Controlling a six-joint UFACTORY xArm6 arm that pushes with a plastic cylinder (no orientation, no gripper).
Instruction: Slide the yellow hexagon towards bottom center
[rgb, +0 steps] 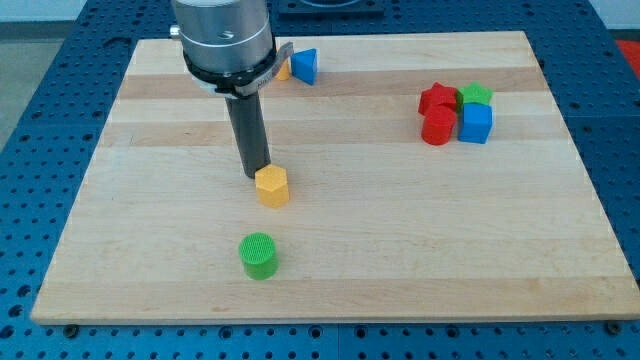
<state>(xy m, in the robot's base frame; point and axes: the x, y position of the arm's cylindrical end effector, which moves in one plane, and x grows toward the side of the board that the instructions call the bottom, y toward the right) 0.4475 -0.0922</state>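
Observation:
The yellow hexagon (272, 186) lies on the wooden board (400, 230), left of centre and about midway down. My tip (258, 174) sits just above and to the left of it, touching or nearly touching its upper left side. The dark rod rises from there to the arm's grey body at the view's top. A green cylinder (259, 255) stands below the hexagon, near the bottom edge.
A blue block (304, 66) and part of a yellow block (284, 70) sit near the top edge, partly behind the arm. At the right a red star (436, 98), a red cylinder (437, 127), a green block (476, 95) and a blue cube (476, 124) are clustered.

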